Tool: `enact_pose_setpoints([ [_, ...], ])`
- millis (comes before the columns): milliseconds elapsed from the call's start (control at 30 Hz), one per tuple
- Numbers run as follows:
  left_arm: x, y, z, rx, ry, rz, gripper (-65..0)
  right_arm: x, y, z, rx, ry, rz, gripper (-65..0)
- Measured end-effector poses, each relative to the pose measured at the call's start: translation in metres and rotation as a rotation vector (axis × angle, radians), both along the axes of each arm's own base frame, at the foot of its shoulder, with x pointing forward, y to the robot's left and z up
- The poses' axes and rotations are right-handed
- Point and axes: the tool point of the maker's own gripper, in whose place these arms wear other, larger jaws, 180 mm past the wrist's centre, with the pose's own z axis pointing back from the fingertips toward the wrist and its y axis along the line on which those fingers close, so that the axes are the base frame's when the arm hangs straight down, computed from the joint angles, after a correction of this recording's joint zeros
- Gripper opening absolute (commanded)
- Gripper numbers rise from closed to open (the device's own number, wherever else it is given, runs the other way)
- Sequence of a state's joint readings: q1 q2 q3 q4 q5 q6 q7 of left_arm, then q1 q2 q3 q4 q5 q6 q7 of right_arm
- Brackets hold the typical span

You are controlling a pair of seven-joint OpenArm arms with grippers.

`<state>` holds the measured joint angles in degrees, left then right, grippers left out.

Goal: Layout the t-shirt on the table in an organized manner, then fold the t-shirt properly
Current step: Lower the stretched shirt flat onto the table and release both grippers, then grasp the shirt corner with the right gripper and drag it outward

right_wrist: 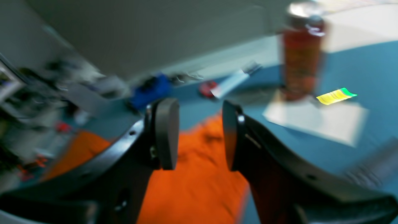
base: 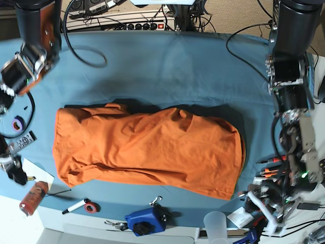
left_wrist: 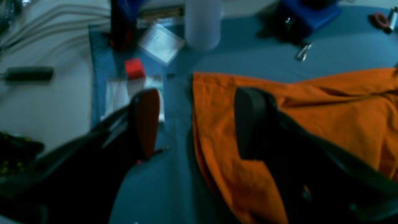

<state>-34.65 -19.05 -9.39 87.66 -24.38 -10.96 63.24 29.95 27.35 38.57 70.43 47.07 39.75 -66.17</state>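
The orange t-shirt point(base: 147, 147) lies spread lengthwise across the middle of the teal table point(base: 167, 66), wrinkled, with one long side folded over. In the left wrist view my left gripper point(left_wrist: 197, 123) hangs open above one end of the t-shirt point(left_wrist: 311, 118). One finger is over bare table point(left_wrist: 248, 56), the other over the fabric, and nothing is between them. In the right wrist view my right gripper point(right_wrist: 199, 133) is also open and empty, high above the table. Neither gripper is easy to pick out in the base view.
Along the near table edge stand a clear cup point(base: 216, 223), a blue device point(base: 144, 221), a marker point(base: 76, 206) and a tape roll point(base: 91, 207). A red can point(right_wrist: 301, 53) and white paper point(right_wrist: 314, 119) sit near the right gripper. A red cube point(left_wrist: 134, 67) lies near the left gripper.
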Motion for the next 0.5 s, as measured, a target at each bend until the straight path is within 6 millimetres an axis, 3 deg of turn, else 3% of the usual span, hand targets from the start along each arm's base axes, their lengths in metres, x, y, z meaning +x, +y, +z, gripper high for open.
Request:
enact_pose_setpoints([
  [133, -0.046, 0.022, -0.055, 0.004, 0.144, 0.001, -26.6, -0.027, -0.006, -0.028, -0.051, 0.081, -0.005, -40.8],
  [300, -0.097, 0.074, -0.052, 0.046, 0.092, 0.109, -26.6, -0.058, -0.003, -0.057, -0.023, 0.168, 0.021, -40.8],
  [367, -0.125, 0.09, -0.062, 0.069, 0.118, 0.141, -26.6, -0.072, -0.003, -0.07, -0.003, 0.21, 0.031, -40.8],
  [500, -0.17, 0.111, -0.068, 0.067, 0.135, 0.182, -26.6, -0.102, -0.01, -0.091, 0.047, 0.259, 0.006, -40.8],
])
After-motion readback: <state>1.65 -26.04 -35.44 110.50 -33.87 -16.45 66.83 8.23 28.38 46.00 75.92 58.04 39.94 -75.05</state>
